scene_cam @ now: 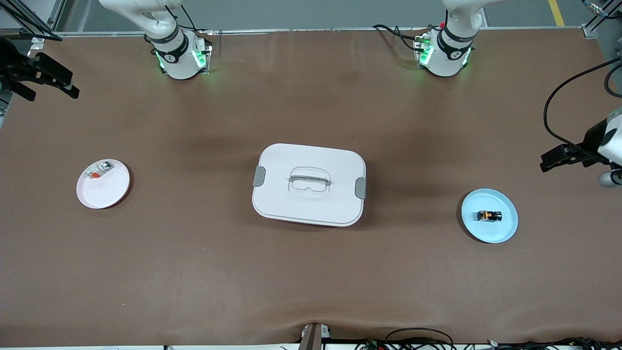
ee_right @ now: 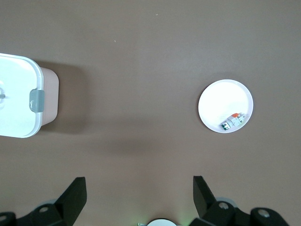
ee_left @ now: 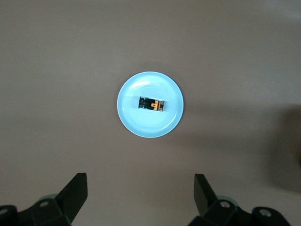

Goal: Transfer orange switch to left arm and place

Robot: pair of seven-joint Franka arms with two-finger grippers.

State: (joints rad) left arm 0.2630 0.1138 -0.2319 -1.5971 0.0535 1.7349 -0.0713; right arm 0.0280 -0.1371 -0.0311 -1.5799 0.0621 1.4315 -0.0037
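My left gripper (ee_left: 138,197) is hanging spread and empty above the table's left-arm end; my right gripper (ee_right: 137,197) is waiting, spread.
The box (scene_cam: 309,184) is sitting mid-table; the orange switch (scene_cam: 489,216) is lying on the blue plate (scene_cam: 505,233), ungrasped. Next: descending onto it.

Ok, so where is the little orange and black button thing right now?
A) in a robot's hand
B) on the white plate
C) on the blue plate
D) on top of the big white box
C: the orange switch lies on the blue plate, toward the left arm's end of the table; no gripper is touching it.
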